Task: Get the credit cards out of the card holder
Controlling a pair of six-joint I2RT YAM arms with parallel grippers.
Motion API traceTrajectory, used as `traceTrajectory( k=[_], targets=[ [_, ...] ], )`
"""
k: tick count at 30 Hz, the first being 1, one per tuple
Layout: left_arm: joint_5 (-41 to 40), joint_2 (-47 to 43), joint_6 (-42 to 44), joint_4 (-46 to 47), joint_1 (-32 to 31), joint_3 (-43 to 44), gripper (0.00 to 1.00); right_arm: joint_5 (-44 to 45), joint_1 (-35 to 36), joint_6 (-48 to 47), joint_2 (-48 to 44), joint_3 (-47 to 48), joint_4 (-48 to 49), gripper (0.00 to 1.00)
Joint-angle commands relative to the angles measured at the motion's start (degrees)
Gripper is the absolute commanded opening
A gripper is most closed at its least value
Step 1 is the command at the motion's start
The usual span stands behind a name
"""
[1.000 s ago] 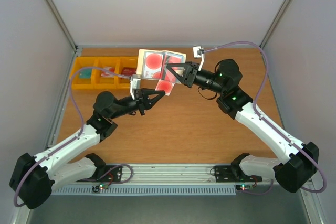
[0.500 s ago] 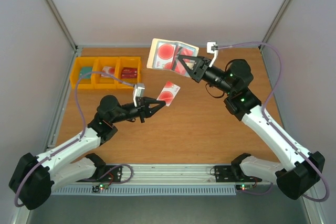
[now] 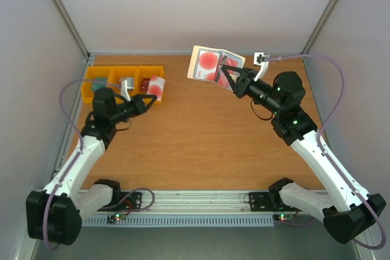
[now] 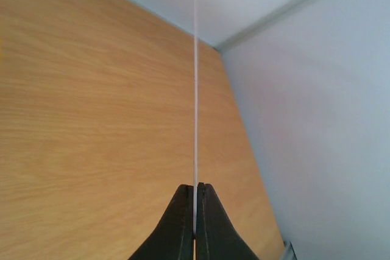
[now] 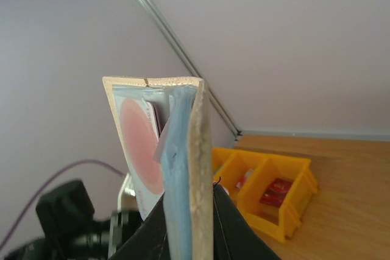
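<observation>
Our left claw (image 3: 148, 94) pinches a card (image 3: 157, 84) near the bins (image 3: 149, 69). Our right claw (image 3: 230, 76) clamps the card holder (image 3: 207, 64) aloft. Gripped by its edge, the card may slip.

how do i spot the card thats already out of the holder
Find the yellow bins at the table's far left corner. Over their right end, the left gripper pinches one credit card. It is small, whitish with red round marks, unlike the bigger open card holder in the right gripper.
</observation>
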Motion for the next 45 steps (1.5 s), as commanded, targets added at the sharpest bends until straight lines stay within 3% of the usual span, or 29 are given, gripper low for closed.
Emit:
traceTrajectory(
  k=[1,5,7,13,19,28,37,45],
  targets=[
    [0.88,5.66,0.55,-21.73,9.85,10.96,0.00,-0.38,-0.51,-4.39,-1.53,1.40,-4.50,0.04],
    [3.02,13.28,3.97,-29.28,19.29,21.62,0.00,-2.99,-0.64,-7.38,-2.24,2.11,-7.91,0.04],
    [7.42,18.83,14.11,-37.86,20.91,30.30,0.00,-4.03,-0.69,-9.14,-2.99,2.11,-9.45,0.04],
    [9.52,40.99,64.22,-83.10,22.05,66.00,0.00,-4.49,-0.71,-11.14,-4.60,1.46,-12.39,0.05],
    [-0.95,63.35,83.00,-106.51,23.51,93.19,0.00,-5.30,-0.68,-11.43,-4.76,0.83,-13.30,0.05],
    [-14.10,71.04,90.82,-100.76,25.41,96.16,0.00,-7.37,-0.64,-10.17,-0.62,1.91,-12.03,0.05],
    [-15.99,78.83,90.12,-97.18,26.27,100.78,0.00,-8.03,-0.64,-8.95,1.73,2.12,-11.01,0.04],
    [-15.37,82.23,82.72,-88.81,26.18,102.76,0.00,-8.44,-0.65,-8.77,2.79,2.04,-11.09,0.04]
  ],
)
